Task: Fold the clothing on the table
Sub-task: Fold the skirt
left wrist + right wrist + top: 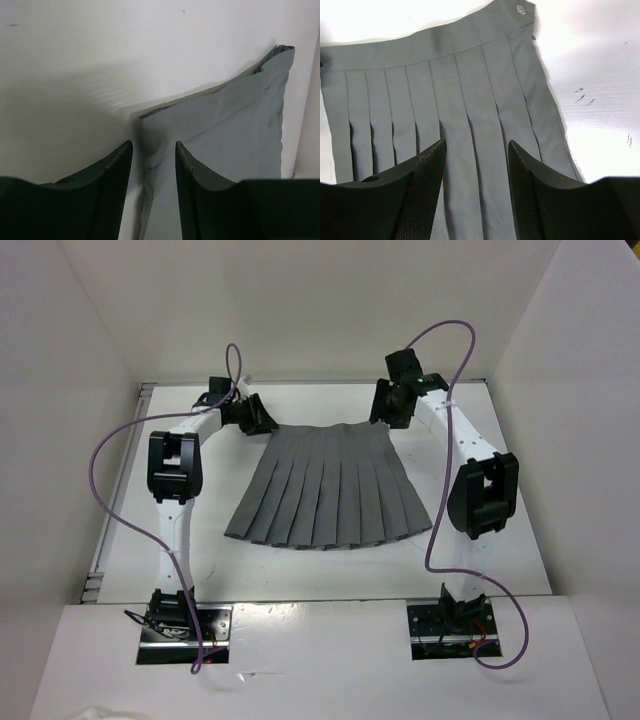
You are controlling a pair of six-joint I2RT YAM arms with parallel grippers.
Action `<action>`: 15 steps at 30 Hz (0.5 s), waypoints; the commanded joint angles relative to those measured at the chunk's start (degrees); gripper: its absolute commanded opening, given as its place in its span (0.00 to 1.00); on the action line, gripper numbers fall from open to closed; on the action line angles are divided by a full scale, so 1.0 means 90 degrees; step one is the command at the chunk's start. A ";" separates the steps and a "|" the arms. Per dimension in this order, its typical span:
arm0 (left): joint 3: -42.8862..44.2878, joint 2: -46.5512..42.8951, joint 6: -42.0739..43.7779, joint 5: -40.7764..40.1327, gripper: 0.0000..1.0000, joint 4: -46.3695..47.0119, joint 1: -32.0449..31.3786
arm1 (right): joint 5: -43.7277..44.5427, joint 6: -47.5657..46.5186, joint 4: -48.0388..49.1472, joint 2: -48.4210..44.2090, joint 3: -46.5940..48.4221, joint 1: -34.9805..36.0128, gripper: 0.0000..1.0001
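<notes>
The clothing (328, 490), a grey pleated skirt, lies flat on the white table (210, 560) with its waistband at the far side and its hem towards the arm bases. My left gripper (262, 420) is at the waistband's left corner. In the left wrist view its jaws (154, 145) stand apart, with the skirt's edge (235, 130) running between them. My right gripper (385, 415) is at the waistband's right corner. Seen from the right wrist, that gripper (476, 145) is open over the pleats (470, 75) and holds nothing.
White walls enclose the table on the left, back and right. A metal rail (100, 560) runs along the table's left edge. Purple cables (100, 470) loop from both arms. Bare table (600, 100) lies to the right of the skirt.
</notes>
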 commanded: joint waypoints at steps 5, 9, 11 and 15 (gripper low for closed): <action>0.0462 0.0641 -0.0093 0.0469 0.37 -0.0207 -0.0347 | -0.0381 -0.0151 0.0124 0.0522 0.0453 -0.0550 0.57; 0.0521 0.0709 -0.0182 0.0422 0.00 -0.0148 -0.0405 | -0.1092 -0.0218 0.0505 0.0941 0.0522 -0.0999 0.57; 0.0376 0.0573 -0.0182 0.0159 0.00 -0.0217 -0.0405 | -0.1435 -0.0442 0.0594 0.1205 0.0773 -0.1253 0.58; 0.0024 0.0183 -0.0182 -0.0009 0.00 -0.0003 -0.0347 | -0.1954 -0.0755 0.0175 0.2103 0.1614 -0.1459 0.58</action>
